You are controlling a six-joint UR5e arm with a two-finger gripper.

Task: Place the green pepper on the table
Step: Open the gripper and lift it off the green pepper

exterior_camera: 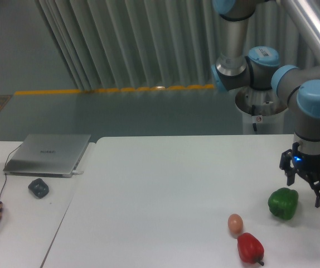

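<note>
Your gripper (306, 190) hangs near the table's (165, 184) right edge with its fingers spread and nothing between them. The green pepper (283, 203) sits on the table at its 8 o'clock, well below the fingers and clear of them. Farther toward 8 o'clock lie the egg (235, 224) and red pepper (249, 247), near the front edge. Broad white tabletop stretches toward 9 o'clock.

Dark green pepper (283, 204), red pepper (250, 248), white table (165, 190)
</note>
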